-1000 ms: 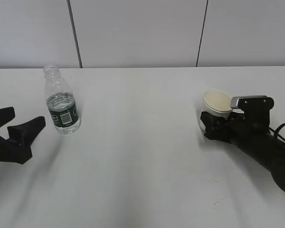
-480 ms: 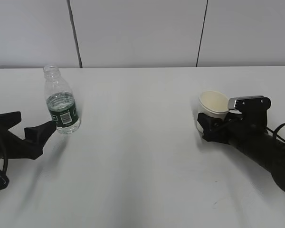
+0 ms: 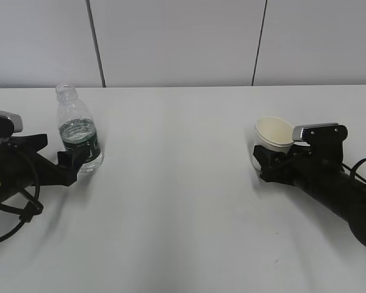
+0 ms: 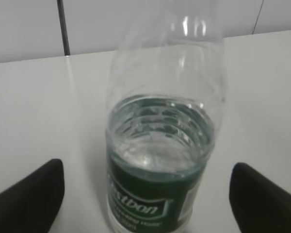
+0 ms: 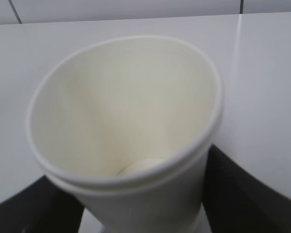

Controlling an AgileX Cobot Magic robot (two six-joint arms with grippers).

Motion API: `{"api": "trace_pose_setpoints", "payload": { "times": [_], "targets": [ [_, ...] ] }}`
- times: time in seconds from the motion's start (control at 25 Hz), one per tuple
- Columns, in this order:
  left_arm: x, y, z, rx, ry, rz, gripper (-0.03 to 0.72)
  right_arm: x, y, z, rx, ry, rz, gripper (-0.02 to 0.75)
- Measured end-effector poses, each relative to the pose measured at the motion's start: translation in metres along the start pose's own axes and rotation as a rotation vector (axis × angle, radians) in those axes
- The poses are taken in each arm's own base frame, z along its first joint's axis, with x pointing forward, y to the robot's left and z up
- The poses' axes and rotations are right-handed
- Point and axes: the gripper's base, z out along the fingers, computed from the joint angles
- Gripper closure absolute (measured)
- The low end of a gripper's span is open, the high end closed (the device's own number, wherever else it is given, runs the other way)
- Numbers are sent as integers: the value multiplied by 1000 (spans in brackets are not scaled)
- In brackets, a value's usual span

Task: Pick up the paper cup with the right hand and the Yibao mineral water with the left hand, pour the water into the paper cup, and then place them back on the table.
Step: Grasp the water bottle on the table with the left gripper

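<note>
The Yibao mineral water (image 3: pixel 79 131) stands upright on the white table (image 3: pixel 183 201) at the left, uncapped, with water (image 3: pixel 78 128) up to the top of its green label. My left gripper (image 3: pixel 64 151) is open, one finger on each side of the bottle. In the left wrist view the bottle (image 4: pixel 162 145) stands between the fingers (image 4: pixel 36 194) with gaps on both sides. My right gripper (image 3: pixel 263 160) is shut on the lower part of the paper cup (image 3: pixel 273 137), which tilts to the left. In the right wrist view the empty cup (image 5: pixel 126 121) is pressed by both fingers (image 5: pixel 247 194).
A grey panelled wall (image 3: pixel 183 43) runs along the table's far edge. The stretch of table between the two arms holds nothing else. Black cables (image 3: pixel 12 213) hang by the left arm.
My left arm has moved right, up to the bottle, so its open fingers now straddle it. The cup in my right gripper has shifted slightly left and tilted.
</note>
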Motion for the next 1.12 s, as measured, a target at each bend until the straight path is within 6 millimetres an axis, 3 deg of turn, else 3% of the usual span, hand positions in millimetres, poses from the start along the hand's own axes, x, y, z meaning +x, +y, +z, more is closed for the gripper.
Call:
{"api": "trace_pose_setpoints", "payload": {
  "times": [0.36,0.56,0.8,1.12],
  "targets": [
    [2,8,34,27,-32,25,71,0,0,0,-1,0,-1,214],
    [-1,3,49,53,-54,39,85,0,0,0,-1,0,-1,214],
    [2,3,55,51,-57,37,110,0,0,0,-1,0,-1,214],
    [2,4,55,42,-57,33,263,0,0,0,-1,0,-1,215]
  ]
}}
